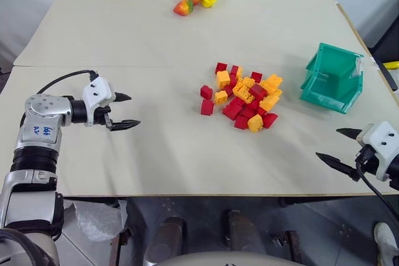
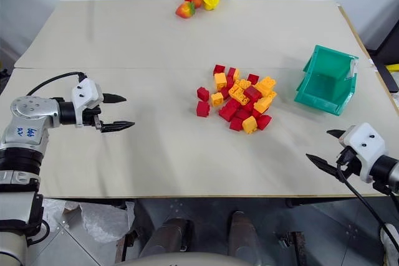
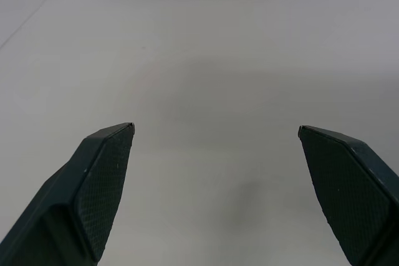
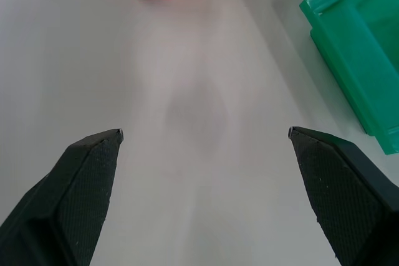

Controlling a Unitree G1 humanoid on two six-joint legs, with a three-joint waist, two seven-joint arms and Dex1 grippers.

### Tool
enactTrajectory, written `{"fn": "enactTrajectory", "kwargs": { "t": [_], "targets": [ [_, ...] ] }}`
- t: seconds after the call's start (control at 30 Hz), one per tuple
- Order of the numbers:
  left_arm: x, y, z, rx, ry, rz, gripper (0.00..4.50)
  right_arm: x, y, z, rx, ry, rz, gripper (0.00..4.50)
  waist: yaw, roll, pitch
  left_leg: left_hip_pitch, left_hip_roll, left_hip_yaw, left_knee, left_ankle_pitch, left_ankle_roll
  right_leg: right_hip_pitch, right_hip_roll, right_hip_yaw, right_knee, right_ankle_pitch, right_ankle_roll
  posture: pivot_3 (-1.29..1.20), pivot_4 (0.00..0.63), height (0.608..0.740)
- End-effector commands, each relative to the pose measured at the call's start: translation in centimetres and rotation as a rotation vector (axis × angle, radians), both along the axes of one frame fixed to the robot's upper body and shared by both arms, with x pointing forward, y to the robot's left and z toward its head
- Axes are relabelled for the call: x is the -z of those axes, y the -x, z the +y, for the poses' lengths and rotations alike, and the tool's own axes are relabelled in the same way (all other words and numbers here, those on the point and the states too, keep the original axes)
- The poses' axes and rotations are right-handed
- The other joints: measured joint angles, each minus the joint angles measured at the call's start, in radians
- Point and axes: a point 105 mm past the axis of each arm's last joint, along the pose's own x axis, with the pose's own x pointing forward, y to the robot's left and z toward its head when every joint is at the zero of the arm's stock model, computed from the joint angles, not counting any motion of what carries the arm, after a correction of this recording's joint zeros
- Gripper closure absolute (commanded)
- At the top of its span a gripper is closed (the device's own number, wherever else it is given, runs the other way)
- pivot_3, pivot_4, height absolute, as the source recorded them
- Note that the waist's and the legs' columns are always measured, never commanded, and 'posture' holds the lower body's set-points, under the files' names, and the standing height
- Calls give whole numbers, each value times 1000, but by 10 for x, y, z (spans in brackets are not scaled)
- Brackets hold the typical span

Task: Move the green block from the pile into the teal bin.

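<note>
Right now both claws hang released over bare surface (image 1: 156, 154): left claw (image 1: 124, 111) far left, right claw (image 1: 336, 147) near front edge. Pile (image 1: 243, 98) sits mid-surface, teal bin (image 1: 331, 78) to its right. Green block: can't pick it out w/ certainty.

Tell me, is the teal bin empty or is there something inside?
Empty, as far as it shows. The teal bin sits on the table, its open side facing the front edge, and only bare teal floor and walls are visible inside.
</note>
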Motion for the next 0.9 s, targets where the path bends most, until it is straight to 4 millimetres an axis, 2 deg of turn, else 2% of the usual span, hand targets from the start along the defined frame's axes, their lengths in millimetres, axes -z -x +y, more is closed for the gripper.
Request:
{"fn": "enactTrajectory", "kwargs": {
  "t": [0.03,0.13,0.33,0.4,0.5,0.6,0.77,0.9],
  "targets": [
    [-14,-3,-1,3,14,-60,0,-17,-3,3,8,-30,-63,42,-1,0,0,0,0,0,0,0,0,0,0,0,0,0,0,0,150,740],
    [-20,-8,0,-43,60,-84,0,-22,-6,12,18,-84,-75,42,0,0,0,0,0,0,0,0,0,0,0,0,0,0,0,0,150,740],
    [-44,-7,-11,-46,248,-99,0,-29,-6,53,-11,-214,-99,42,1,0,0,-2,1,-2,2,0,0,0,0,0,1,0,0,0,150,740],
    [-48,-5,-16,-34,275,-120,0,-32,-10,71,-4,-275,-83,42,0,0,0,-2,1,-2,2,0,0,-1,0,-1,1,0,0,0,150,740],
    [-50,1,-25,-1,390,-41,0,-41,-19,105,-12,-369,-106,42,-5,0,0,-2,1,-2,3,0,0,-1,0,0,1,0,0,0,150,740],
    [-51,6,-33,54,426,-61,0,-40,-31,138,-14,-422,-75,42,-9,0,0,-2,2,-3,3,0,-1,-1,0,0,2,0,0,0,150,740],
    [-41,14,-45,174,454,17,0,-38,-57,183,-13,-452,-63,1657,-22,0,0,-5,1,-3,3,0,-1,-6,0,0,4,0,0,0,150,740],
    [-43,25,-51,308,495,77,0,-39,-81,205,27,-473,-62,3033,-27,0,0,-16,-1,-3,8,1,-1,-17,-1,1,11,0,0,0,150,740]
  ]
}}
